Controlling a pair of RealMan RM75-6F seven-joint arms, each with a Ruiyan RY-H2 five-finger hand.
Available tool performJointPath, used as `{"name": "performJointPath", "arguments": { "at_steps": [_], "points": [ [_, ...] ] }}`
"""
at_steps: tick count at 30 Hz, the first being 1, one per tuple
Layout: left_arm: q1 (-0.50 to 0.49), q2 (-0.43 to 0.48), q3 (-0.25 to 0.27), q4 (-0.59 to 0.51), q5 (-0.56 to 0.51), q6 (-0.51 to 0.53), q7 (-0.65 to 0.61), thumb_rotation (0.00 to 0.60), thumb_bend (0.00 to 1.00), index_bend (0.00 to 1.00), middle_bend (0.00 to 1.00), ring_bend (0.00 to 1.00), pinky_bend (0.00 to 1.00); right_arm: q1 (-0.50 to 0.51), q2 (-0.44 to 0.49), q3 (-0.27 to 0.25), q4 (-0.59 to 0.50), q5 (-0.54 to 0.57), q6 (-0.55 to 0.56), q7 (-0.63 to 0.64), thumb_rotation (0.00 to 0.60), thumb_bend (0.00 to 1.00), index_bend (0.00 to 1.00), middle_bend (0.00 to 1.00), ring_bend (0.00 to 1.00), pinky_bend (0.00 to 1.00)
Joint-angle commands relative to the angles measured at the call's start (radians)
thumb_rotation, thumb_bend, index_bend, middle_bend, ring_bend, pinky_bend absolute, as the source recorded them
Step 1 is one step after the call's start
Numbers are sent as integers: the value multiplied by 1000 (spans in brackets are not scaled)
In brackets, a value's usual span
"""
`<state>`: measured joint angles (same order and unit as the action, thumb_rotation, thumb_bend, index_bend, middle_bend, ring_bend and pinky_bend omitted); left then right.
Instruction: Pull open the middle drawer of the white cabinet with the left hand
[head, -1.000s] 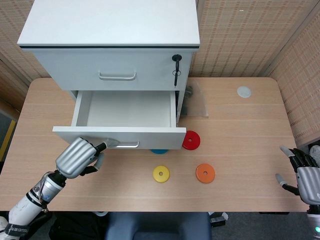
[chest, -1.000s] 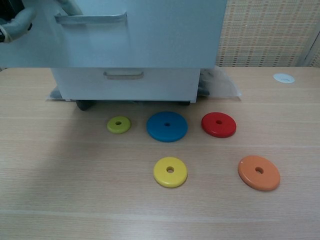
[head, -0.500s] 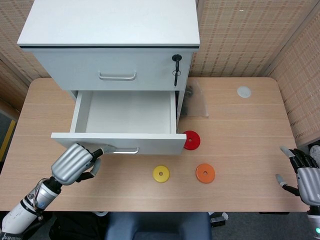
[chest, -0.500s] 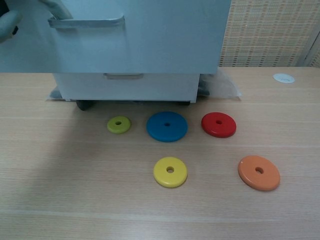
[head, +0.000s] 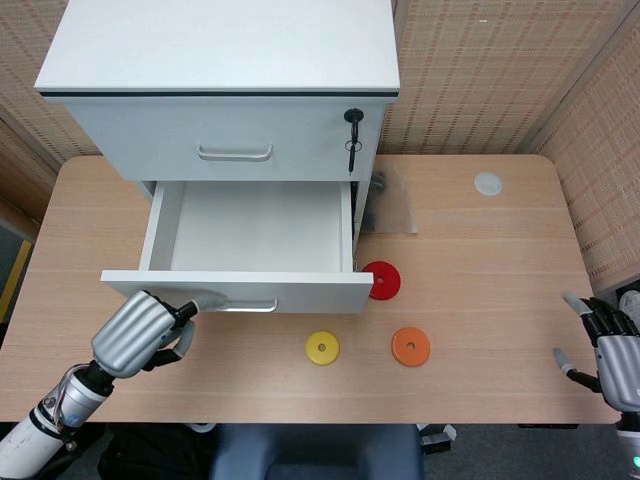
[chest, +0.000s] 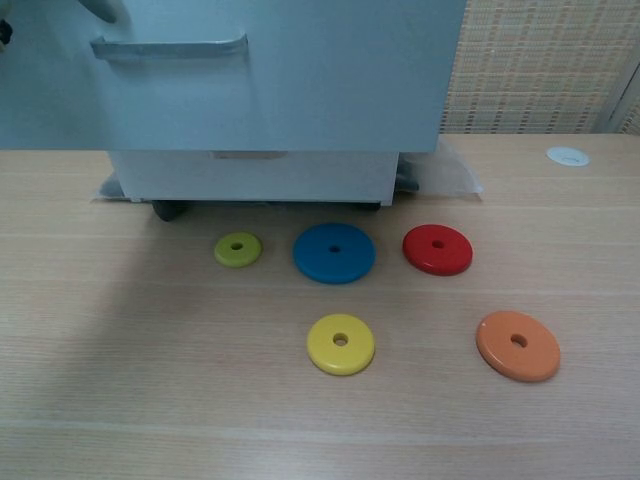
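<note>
The white cabinet (head: 220, 45) stands at the back of the table. Its middle drawer (head: 250, 225) is pulled far out and shows nothing inside; its front panel (head: 310, 290) overhangs the table. My left hand (head: 135, 335) is below the panel's left end, fingers curled around the left end of the metal handle (head: 245, 305). In the chest view the drawer front (chest: 330, 70) fills the top, with its handle (chest: 170, 47) and a sliver of my left hand (chest: 100, 8) at the top edge. My right hand (head: 615, 350) hangs at the table's right front corner, fingers apart, holding nothing.
Under and before the drawer lie a small olive disc (chest: 237, 249), a blue disc (chest: 334, 252), a red disc (chest: 437, 250), a yellow disc (chest: 340, 344) and an orange disc (chest: 517, 345). A key (head: 352, 135) hangs beside the closed top drawer (head: 235, 140). A clear bag (head: 390, 205) and a white cap (head: 487, 183) lie right of the cabinet.
The middle drawer has slid further out toward me, now covering the blue disc in the head view. My left hand moved back with the handle. The right hand stayed put.
</note>
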<state>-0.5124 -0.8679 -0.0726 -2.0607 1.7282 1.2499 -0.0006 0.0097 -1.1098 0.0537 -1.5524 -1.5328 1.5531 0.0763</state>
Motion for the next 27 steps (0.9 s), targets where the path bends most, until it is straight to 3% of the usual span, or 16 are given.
{"name": "performJointPath", "arguments": {
  "at_steps": [1,8,12,20,27],
  "points": [
    [16,0,3,9,16,24,-8,600,719,253,909,916,1000,0,0,1,1,2,-1,2,600,251,145,214,135,176],
    [76,9,17,27,35,108,-10,600,719,318,881,878,1000,4,-2,2,7,5,-10,6,600,251,145,214,135,176],
    [123,1,25,53,18,160,15,600,719,431,874,866,1000,8,-2,4,8,7,-15,6,600,251,145,214,135,176],
    [218,-54,31,152,-80,238,93,600,720,641,872,853,1000,17,0,4,8,12,-34,4,600,251,145,214,135,176],
    [284,-119,30,280,-193,270,98,600,720,699,901,865,1000,26,3,2,7,11,-49,1,600,251,145,215,135,176]
  ]
}}
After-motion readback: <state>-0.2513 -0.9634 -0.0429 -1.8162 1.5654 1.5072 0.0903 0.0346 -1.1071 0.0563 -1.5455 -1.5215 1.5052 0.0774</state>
